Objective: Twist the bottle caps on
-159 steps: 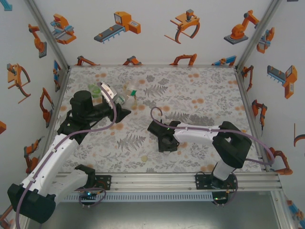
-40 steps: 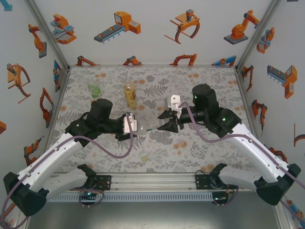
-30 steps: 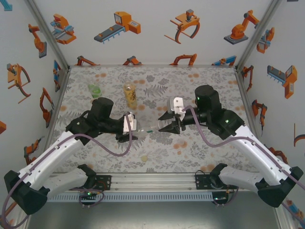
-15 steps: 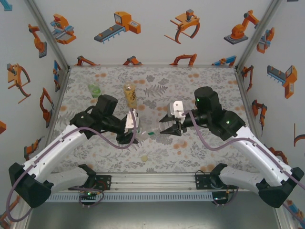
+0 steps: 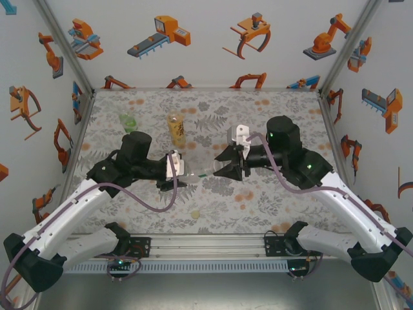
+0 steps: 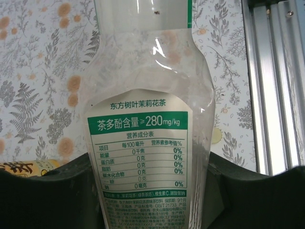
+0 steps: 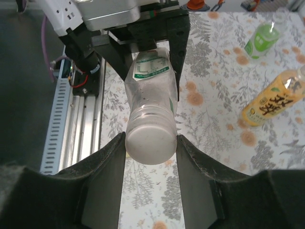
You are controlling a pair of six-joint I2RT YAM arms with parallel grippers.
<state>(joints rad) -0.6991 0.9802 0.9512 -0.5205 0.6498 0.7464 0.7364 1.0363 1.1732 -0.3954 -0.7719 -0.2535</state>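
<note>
Top external: L gripper point(image 5: 179, 173) at mid-table point(image 5: 277, 116), jaws clamped round body of colourless bottle point(image 5: 193, 173), bottle held horizontal above the surface, neck twd R arm. R gripper point(image 5: 224, 170) meets bottle's neck end. Right wrist view: R fingers point(image 7: 108, 164) about half open, one each side of white cap point(image 7: 149, 140), both touching it; cap sits on bottle mouth, labelled body running back into L jaws. Left wrist view: bottle fills gap btwn dark fingers, label w/ green band facing cam. Other items: green bottle point(image 5: 127, 121) upright, far left of table; amber bottle point(image 5: 175, 128) upright just right of it, both well apart from grippers. Pale yellow cap point(image 5: 195, 214) loose on table, near edge, below held bottle.
</note>
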